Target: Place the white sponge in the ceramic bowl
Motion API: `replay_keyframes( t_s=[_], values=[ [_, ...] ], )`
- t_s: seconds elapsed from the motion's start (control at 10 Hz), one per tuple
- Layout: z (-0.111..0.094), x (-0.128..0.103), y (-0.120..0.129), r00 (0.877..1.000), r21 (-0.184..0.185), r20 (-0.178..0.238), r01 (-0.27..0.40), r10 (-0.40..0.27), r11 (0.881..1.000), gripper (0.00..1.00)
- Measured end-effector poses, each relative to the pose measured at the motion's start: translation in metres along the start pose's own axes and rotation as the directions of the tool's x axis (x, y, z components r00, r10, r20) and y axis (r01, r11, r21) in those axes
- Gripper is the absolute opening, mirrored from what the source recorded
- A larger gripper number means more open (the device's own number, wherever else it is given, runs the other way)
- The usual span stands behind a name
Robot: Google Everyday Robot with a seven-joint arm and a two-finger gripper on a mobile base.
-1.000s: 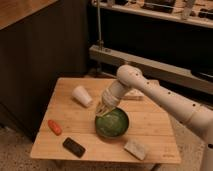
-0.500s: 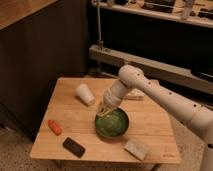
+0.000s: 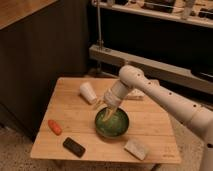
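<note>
The white sponge (image 3: 136, 148) lies flat on the wooden table (image 3: 70, 112), near the front edge and to the front right of the bowl. The ceramic bowl (image 3: 114, 127), green inside and dark outside, stands at the middle of the table. My gripper (image 3: 107, 113) reaches down from the white arm (image 3: 150, 92) and hangs over the bowl's back left rim, pointing into it. The gripper is apart from the sponge, which sits about a bowl's width away from it.
A white tapered cup (image 3: 88, 92) lies on its side behind and left of the bowl. An orange object (image 3: 55, 127) lies at the left, and a black slab (image 3: 74, 146) at the front left. Dark cabinets and a metal rail stand behind the table.
The arm and gripper have stayed over the bowl's rim with almost no movement. The sponge and bowl have not moved, but the white cup has shifted a little to the right.
</note>
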Motion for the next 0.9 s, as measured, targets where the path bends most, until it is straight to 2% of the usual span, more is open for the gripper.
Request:
replay_keyframes(
  t_s=[0.1, 0.2, 0.9],
  values=[
    [-0.0005, -0.0003, -0.0014, 1.0, -0.004, -0.003, 0.004, -0.004, 1.0, 0.71],
    [-0.0005, -0.0002, -0.0016, 1.0, -0.008, -0.005, 0.005, -0.005, 1.0, 0.74],
    [-0.0033, -0.0029, -0.0029, 1.0, -0.033, -0.022, 0.014, -0.015, 0.999, 0.74]
  ],
)
